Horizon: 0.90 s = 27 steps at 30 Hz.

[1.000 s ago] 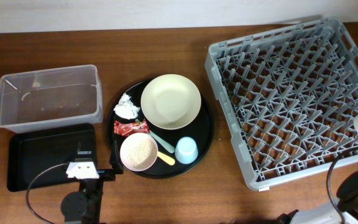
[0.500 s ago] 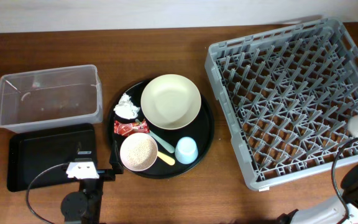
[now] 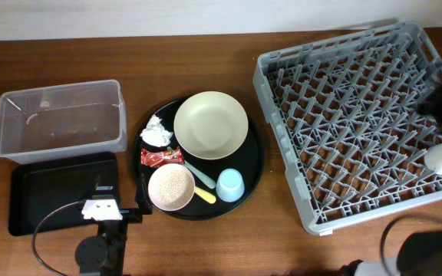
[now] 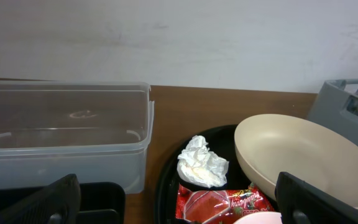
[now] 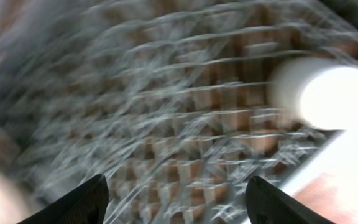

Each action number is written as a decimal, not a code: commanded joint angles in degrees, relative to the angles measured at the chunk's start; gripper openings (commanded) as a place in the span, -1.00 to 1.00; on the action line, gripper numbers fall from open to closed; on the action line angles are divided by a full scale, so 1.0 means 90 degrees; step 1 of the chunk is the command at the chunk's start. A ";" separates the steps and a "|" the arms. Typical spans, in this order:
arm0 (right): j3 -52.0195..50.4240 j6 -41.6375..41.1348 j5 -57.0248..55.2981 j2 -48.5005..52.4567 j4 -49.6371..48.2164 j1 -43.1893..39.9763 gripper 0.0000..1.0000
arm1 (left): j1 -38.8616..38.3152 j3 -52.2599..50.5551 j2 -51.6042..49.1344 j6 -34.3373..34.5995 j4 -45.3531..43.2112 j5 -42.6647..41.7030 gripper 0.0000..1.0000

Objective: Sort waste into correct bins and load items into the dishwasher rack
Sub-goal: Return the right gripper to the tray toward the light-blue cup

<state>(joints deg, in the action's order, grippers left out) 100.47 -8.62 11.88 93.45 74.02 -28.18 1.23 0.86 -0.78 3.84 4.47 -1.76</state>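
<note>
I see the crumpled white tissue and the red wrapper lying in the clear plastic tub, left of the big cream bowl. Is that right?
Not quite. The crumpled white tissue and the red wrapper lie on the round black tray, not in the clear plastic tub. They are indeed left of the big cream bowl. The overhead view shows it, and the left wrist view agrees.

Lab-style test bench (kitchen props only): wooden table (image 3: 190, 61), bare white wall (image 4: 179, 43), grey dishwasher rack (image 3: 344, 115).
</note>
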 commanded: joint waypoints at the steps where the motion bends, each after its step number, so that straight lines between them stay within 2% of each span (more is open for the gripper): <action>1: 0.0027 0.0457 0.0063 -0.0214 0.0216 0.1593 0.50 | -0.0024 -0.0036 0.0036 -0.0097 0.0005 -0.0092 0.99; 3: 0.0010 0.0158 -0.0622 -0.0066 0.0270 0.2446 0.50 | -0.0024 -0.0039 0.0036 -0.0097 0.0005 -0.0092 0.99; 7: -0.0153 -0.0296 -0.1292 0.0427 0.0646 0.3473 0.00 | -0.0024 -0.0039 0.0036 -0.0097 0.0005 -0.0092 0.99; 9: -0.0308 -0.0491 -0.1277 0.0738 0.1020 0.3806 -0.16 | -0.0024 -0.0039 0.0036 -0.0097 0.0005 -0.0092 0.99; 11: -0.0478 -0.0483 -0.1331 0.1005 0.1241 0.4053 -0.23 | -0.0024 -0.0039 0.0036 -0.0097 0.0005 -0.0092 0.99; 14: -0.0952 -0.0486 -0.1353 0.1285 0.1044 0.4291 -0.72 | -0.0024 -0.0039 0.0034 -0.0097 0.0005 -0.0092 0.99; 16: -0.1362 -0.0583 -0.1353 0.1382 0.0823 0.4352 -0.91 | -0.0024 -0.0036 0.0036 -0.0097 0.0005 -0.0092 0.99; 21: -0.2482 -0.0716 -0.0952 0.1384 0.0165 0.4461 -0.92 | -0.0024 -0.0039 0.0036 -0.0097 0.0005 -0.0092 0.99; 27: -0.2722 -0.0576 -0.0282 0.1382 -0.0345 0.4981 -0.91 | -0.0024 -0.0039 0.0036 -0.0097 0.0005 -0.0092 0.99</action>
<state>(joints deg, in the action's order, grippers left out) 76.20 -14.35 3.07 105.75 73.10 12.93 1.23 0.84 -0.80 3.84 4.47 -1.76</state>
